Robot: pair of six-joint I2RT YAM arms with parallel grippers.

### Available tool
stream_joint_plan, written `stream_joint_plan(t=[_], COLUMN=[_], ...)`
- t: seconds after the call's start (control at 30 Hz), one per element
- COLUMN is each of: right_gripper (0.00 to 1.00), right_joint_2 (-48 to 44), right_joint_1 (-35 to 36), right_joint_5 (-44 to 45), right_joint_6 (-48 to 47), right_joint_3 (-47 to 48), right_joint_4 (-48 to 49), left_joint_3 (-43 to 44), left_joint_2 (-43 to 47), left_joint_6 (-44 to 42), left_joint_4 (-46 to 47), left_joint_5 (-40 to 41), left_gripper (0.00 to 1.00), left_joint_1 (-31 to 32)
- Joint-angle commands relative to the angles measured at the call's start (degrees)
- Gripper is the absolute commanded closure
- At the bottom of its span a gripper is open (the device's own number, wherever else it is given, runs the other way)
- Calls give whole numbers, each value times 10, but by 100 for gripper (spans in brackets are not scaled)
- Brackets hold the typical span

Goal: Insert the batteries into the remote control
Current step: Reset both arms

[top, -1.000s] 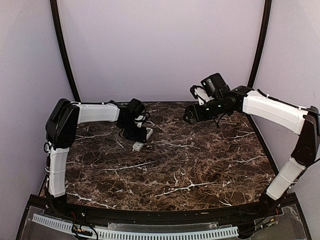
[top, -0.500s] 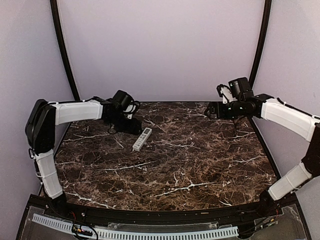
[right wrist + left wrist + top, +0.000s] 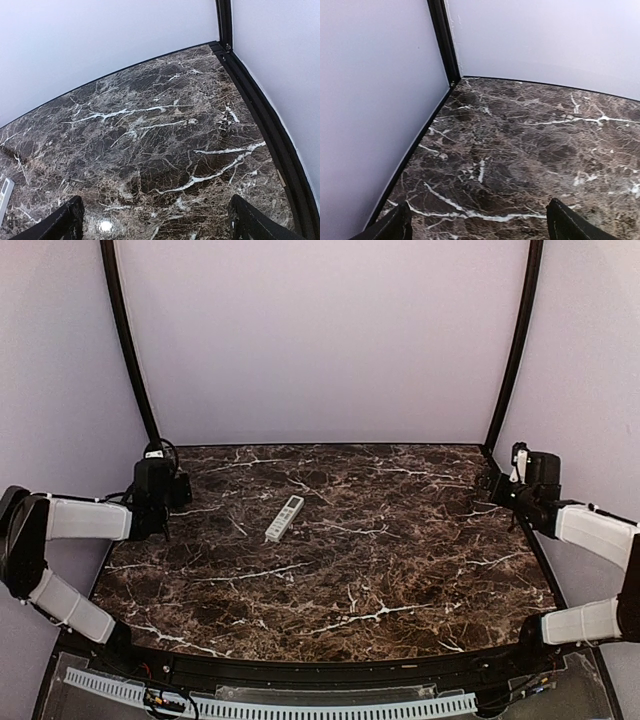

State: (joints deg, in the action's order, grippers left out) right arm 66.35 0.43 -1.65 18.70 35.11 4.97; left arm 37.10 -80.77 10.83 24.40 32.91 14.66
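The white remote control (image 3: 284, 517) lies alone on the dark marble table, left of centre, angled toward the back right; one end shows at the left edge of the right wrist view (image 3: 4, 197). No batteries show in any view. My left gripper (image 3: 168, 498) is pulled back to the table's left edge, open and empty, jaws wide over bare marble (image 3: 477, 227). My right gripper (image 3: 492, 486) is pulled back to the right edge, open and empty (image 3: 156, 225).
Pale walls with black corner posts (image 3: 125, 340) close the table on three sides. A black rail (image 3: 270, 130) runs along the right edge. A slotted white strip (image 3: 270, 706) lies along the near edge.
Both arms have drawn back from the remote, the left toward the left wall and the right toward the right wall. The remote now lies uncovered on the table.
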Motion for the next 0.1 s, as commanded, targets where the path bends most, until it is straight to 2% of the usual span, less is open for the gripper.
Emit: stream_joint_plan(t=[0.0, 0.07], right_gripper=[3, 4], right_joint_2=[0, 5], right_joint_1=[1, 1], right_joint_5=[47, 48], right_joint_6=[17, 12], right_joint_3=[-20, -17], right_joint_4=[100, 101], left_joint_3=[-26, -31], left_joint_2=[-27, -48], left_joint_6=[-133, -152], left_joint_4=[199, 245], left_joint_5=[107, 106], left_gripper=[4, 1], left_joint_1=[-3, -12])
